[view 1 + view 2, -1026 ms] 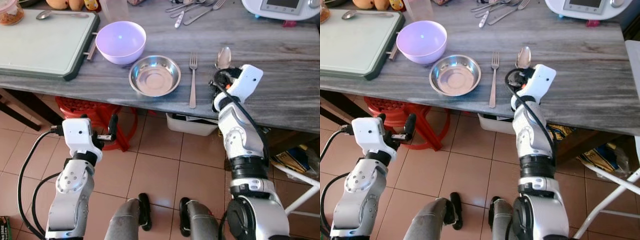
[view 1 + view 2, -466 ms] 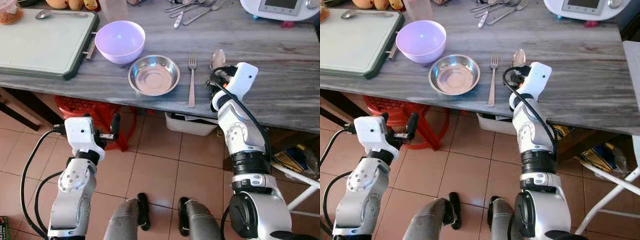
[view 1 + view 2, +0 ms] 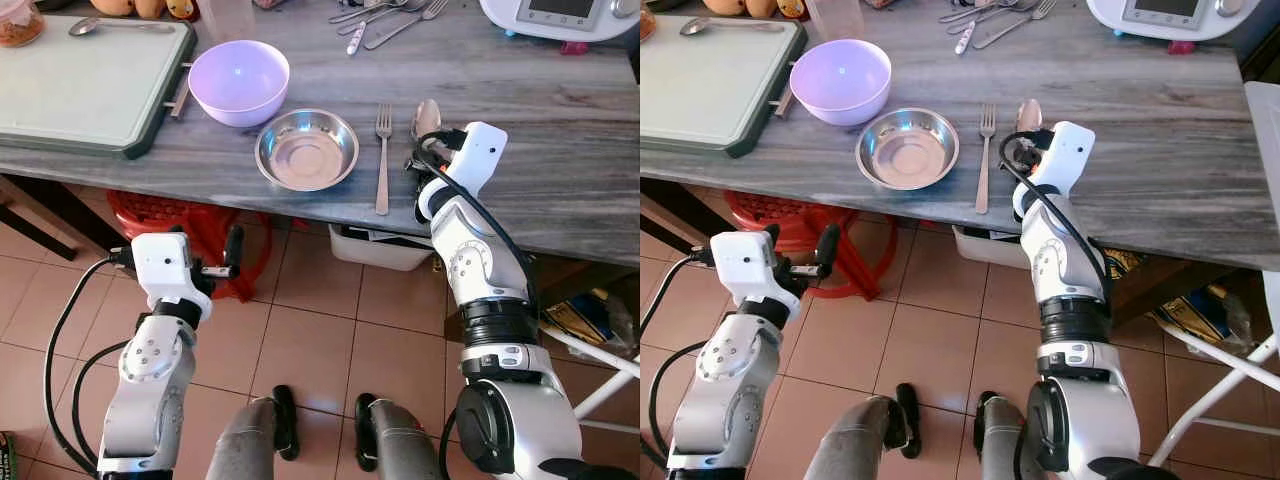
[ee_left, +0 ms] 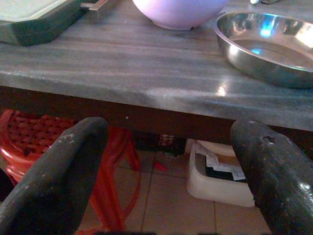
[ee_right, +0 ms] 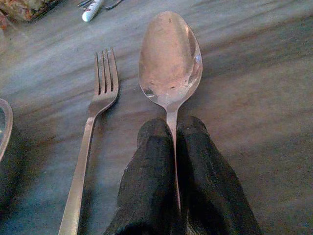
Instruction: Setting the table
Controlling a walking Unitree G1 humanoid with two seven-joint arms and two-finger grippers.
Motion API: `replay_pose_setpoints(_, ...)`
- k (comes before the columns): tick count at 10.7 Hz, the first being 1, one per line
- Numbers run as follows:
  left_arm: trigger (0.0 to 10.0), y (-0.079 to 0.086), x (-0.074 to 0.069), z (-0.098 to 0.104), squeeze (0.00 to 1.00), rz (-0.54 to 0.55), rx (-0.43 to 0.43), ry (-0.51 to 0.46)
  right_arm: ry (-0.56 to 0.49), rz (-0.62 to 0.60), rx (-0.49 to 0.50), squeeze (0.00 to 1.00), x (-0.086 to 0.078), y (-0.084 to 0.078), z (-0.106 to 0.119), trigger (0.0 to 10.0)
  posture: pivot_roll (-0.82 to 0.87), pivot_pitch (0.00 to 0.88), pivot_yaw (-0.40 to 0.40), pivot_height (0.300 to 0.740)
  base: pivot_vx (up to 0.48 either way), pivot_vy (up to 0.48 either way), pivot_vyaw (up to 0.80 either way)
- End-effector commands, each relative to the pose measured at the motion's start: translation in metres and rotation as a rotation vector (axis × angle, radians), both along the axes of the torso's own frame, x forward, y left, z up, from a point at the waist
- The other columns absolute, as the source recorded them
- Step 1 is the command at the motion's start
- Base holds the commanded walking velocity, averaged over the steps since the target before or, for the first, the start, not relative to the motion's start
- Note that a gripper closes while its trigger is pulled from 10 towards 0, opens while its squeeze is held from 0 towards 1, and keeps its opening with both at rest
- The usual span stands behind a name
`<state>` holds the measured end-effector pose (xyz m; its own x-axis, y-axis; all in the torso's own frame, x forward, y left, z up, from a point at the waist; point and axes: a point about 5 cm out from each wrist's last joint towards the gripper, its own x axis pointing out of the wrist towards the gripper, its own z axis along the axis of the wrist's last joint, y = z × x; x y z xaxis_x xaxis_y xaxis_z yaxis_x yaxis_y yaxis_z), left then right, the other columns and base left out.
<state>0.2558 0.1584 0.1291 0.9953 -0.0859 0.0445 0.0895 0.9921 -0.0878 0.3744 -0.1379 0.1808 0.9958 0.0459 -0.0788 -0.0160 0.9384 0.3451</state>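
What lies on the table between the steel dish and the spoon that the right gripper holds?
The fork lies there, tines pointing away from the robot, apart from the steel dish and beside the spoon. The eye views show it; the right gripper pinches the spoon's handle.

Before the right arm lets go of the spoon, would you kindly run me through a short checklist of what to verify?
1. Right gripper shut on the spoon handle: ok.
2. Spoon bowl lying over the table, beside the fork: ok.
3. Spoon roughly parallel to the fork, with a gap between them: ok.
4. Spoon flat on the surface or slightly lifted: cannot tell.
5. Fork lying just right of the steel dish, apart from it: ok.
6. Left gripper open, held in front of the table edge, away from the setting: ok.
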Motion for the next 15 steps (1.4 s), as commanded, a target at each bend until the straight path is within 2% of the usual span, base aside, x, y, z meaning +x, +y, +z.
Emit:
replay_pose_setpoints(1, 10.0, 0.003, -0.002, -0.004, 0.00, 0.005, 0.003, 0.025, 0.146, 0.037, 0.035, 0.00, -0.006, 0.007, -0.035, 10.0, 0.01, 0.278, 0.044, 0.740, 0.000, 0.000, 0.00)
replay_pose_setpoints(2, 10.0, 0.002, -0.003, -0.005, 0.00, 0.005, 0.002, 0.028, 0.150, 0.041, 0.038, 0.71, -0.006, 0.006, -0.035, 10.0, 0.01, 0.278, 0.045, 0.740, 0.000, 0.000, 0.00)
replay_pose_setpoints(3, 10.0, 0.001, -0.003, -0.005, 0.00, 0.002, 0.001, 0.028, 0.149, 0.042, 0.042, 1.00, -0.006, 0.004, -0.035, 10.0, 0.01, 0.278, 0.046, 0.740, 0.000, 0.000, 0.00)
replay_pose_setpoints(6, 10.0, 0.001, -0.001, -0.005, 0.00, -0.002, 0.002, 0.027, 0.151, 0.033, 0.034, 1.00, -0.007, -0.001, -0.036, 10.0, 0.01, 0.275, 0.049, 0.740, 0.000, 0.000, 0.00)
replay_pose_setpoints(11, 10.0, 0.000, 0.001, -0.004, 0.00, -0.001, 0.002, 0.021, 0.091, 0.009, -0.048, 1.00, -0.014, -0.015, -0.031, 10.0, 0.01, 0.263, 0.050, 0.740, 0.000, 0.000, 0.00)
replay_pose_setpoints(15, 10.0, 0.001, 0.002, -0.004, 0.00, -0.002, 0.002, 0.018, 0.035, -0.037, -0.134, 1.00, -0.025, -0.028, -0.031, 10.0, 0.01, 0.257, 0.051, 0.740, 0.000, 0.000, 0.00)
